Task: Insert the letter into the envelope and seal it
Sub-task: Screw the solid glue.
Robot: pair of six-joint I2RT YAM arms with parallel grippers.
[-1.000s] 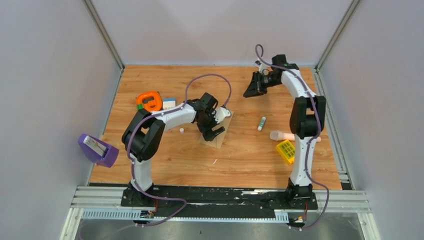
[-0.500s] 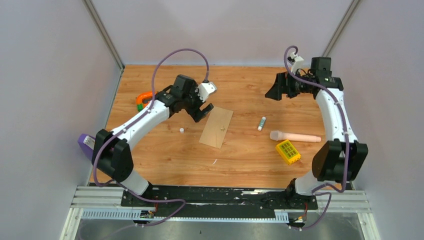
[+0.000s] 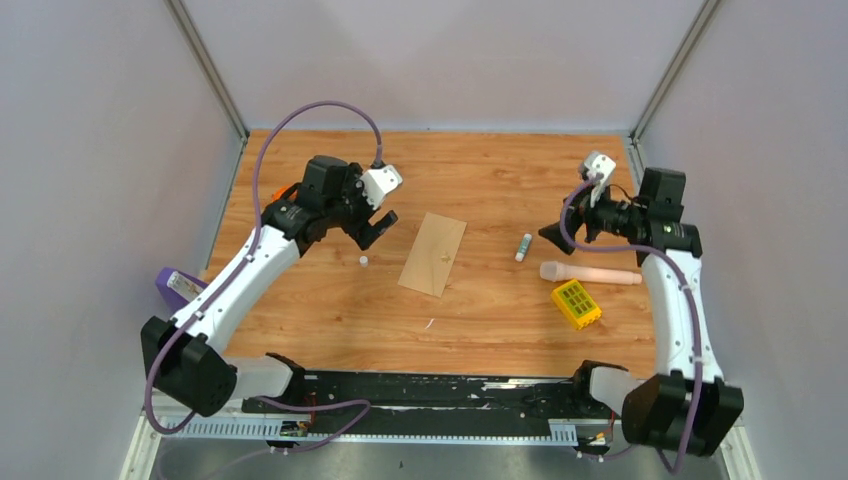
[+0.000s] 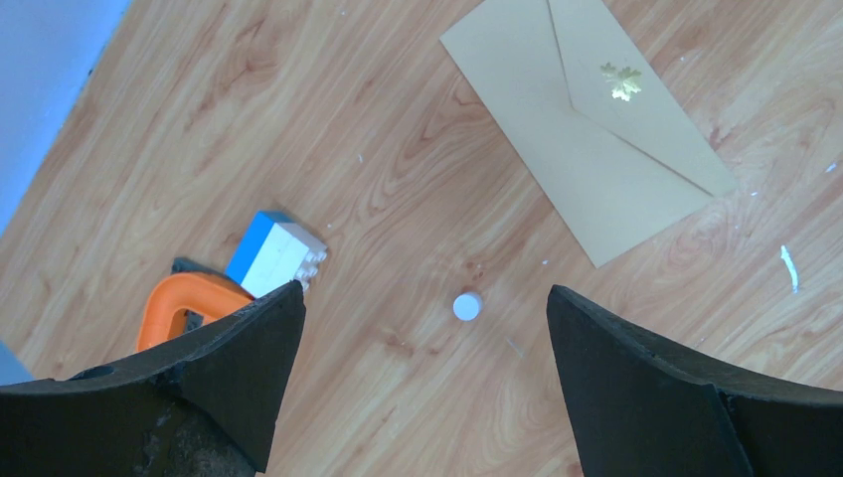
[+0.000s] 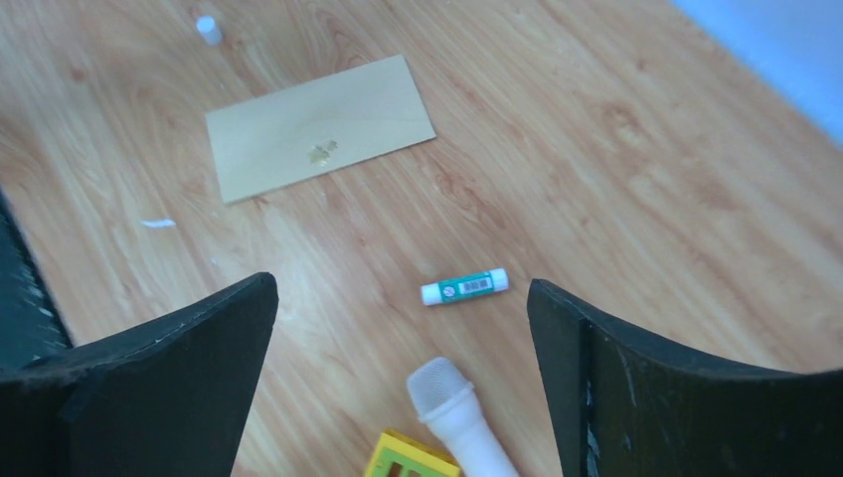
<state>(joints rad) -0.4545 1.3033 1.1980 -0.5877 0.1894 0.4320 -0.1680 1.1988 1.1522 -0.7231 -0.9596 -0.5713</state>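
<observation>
Top view, lower edge upward. Low on the wooden table (image 3: 480, 330), right of centre, lie a yellow block (image 3: 576, 304) and a pale microphone (image 3: 590, 272). A purple object (image 3: 190, 295) sits at the left edge.

At mid-frame the envelope (image 3: 433, 253) lies flat and slightly slanted, touched by neither arm. Its pointed flap is folded down, and a gold leaf sticker (image 4: 620, 81) sits on the flap near its tip. A white cap (image 3: 363, 261) lies just to its left and a glue stick (image 3: 523, 247) to its right.

The letter shows in no view. It is judged to be inside the envelope, though this cannot be confirmed.

Higher up, the left gripper (image 3: 374, 224) hovers left of the envelope, jaws spread wide and empty. The right gripper (image 3: 552, 236) hangs well to the right, above the microphone's head, its jaws likewise apart and empty. An orange tool (image 4: 189, 303) and a blue-and-white brick (image 4: 276, 255) lie at upper left.

The step in hand appears to be the end of sealing. The next move likely calls for the right gripper to pick up the microphone.
</observation>
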